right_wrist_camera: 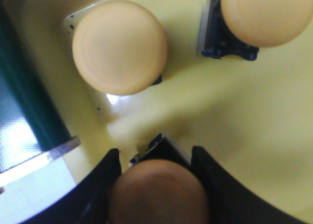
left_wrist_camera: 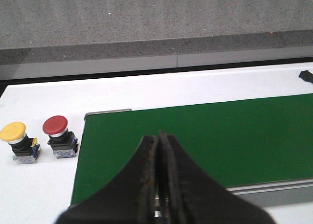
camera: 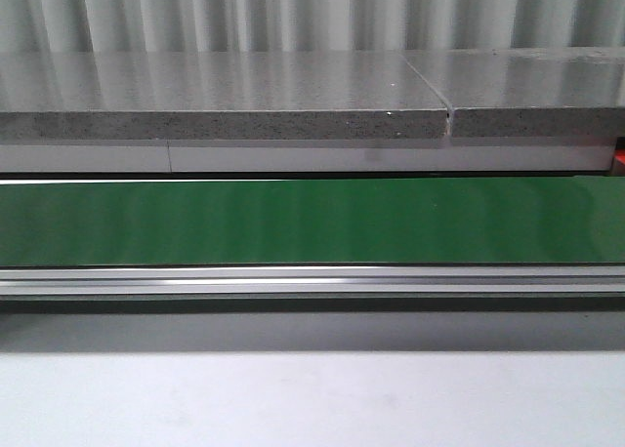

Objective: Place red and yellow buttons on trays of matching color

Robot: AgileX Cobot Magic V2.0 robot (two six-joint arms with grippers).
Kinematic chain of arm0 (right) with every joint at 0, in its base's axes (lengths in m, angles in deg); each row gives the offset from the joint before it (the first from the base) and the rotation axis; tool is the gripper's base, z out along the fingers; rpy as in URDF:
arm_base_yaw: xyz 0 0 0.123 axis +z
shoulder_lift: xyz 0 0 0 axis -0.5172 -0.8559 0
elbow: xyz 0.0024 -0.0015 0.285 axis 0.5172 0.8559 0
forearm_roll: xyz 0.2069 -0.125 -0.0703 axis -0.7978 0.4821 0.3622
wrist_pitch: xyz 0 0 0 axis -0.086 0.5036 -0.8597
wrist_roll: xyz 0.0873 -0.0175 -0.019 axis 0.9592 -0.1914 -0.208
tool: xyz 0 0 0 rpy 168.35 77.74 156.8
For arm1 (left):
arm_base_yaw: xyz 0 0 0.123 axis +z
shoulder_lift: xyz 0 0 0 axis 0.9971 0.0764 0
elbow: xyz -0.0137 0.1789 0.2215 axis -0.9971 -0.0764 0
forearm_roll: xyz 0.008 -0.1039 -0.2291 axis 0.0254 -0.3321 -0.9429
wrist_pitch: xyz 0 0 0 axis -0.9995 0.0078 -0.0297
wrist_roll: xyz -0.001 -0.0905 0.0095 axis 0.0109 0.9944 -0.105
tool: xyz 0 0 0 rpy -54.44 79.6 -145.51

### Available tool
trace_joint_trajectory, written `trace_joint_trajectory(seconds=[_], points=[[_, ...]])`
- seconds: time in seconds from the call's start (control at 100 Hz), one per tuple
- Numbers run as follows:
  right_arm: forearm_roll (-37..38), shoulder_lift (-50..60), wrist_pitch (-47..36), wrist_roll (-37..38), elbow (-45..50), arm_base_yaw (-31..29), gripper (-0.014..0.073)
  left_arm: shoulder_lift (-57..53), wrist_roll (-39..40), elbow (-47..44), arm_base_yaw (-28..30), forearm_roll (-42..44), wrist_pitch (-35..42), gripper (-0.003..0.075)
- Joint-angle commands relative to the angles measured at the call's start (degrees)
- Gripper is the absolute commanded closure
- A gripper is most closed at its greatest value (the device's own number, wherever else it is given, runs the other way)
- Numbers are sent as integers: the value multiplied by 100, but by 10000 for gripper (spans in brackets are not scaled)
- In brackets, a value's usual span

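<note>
In the right wrist view my right gripper (right_wrist_camera: 155, 154) is shut on a yellow button (right_wrist_camera: 159, 192), its black fingers (right_wrist_camera: 110, 175) on either side of the body, just above the floor of the yellow tray (right_wrist_camera: 244, 116). Two more yellow buttons (right_wrist_camera: 120, 47) (right_wrist_camera: 266, 13) stand in that tray. In the left wrist view my left gripper (left_wrist_camera: 159, 137) is shut and empty, hanging over the green belt (left_wrist_camera: 220, 136). A yellow button (left_wrist_camera: 13, 132) and a red button (left_wrist_camera: 55, 125) stand side by side on the white table (left_wrist_camera: 39, 185), beside the belt's end. The red tray is out of view.
The front view shows only the green conveyor belt (camera: 312, 223), its aluminium rail (camera: 312, 279) and a grey stone counter (camera: 225, 101) behind; neither arm appears there. A small black object (left_wrist_camera: 305, 76) lies at the table's far edge in the left wrist view.
</note>
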Motion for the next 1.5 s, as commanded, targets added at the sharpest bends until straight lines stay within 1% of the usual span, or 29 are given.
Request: trace_joint_trajectory(seconds=[0.0,0.27,0.36,0.46,0.53,0.59,0.67,0.83,0.97,1.07,1.37,1.43,1.49], points=[[34,32,-249,6,-125,-51,430,23,2,163,-52,-101,396,740],[34,-143,-266,6,-125,-51,428,23,2,163,-52,-101,396,740],[34,-143,-250,6,-125,-51,400,23,2,163,-52,-101,396,740],[34,-143,-230,6,-125,-51,304,23,2,163,-52,-101,396,740],[34,-143,-202,6,-125,-51,200,23,2,163,-52,-101,396,740],[34,-143,-177,6,-125,-51,130,23,2,163,-52,-101,396,740],[34,-143,-149,6,-125,-51,87,23,2,163,-52,-101,396,740],[34,-130,31,6,-146,-51,83,23,2,163,-52,-101,396,740],[34,-11,430,6,-381,-51,83,23,2,163,-52,-101,396,740],[45,173,525,6,-483,-51,83,23,2,163,-52,-101,396,740],[44,1197,691,6,-569,-37,83,23,2,163,-52,-101,396,740],[38,1454,766,6,-627,56,83,23,2,163,-52,-101,396,740],[38,1701,780,1,-668,304,83,23,2,163,-52,-101,396,740]])
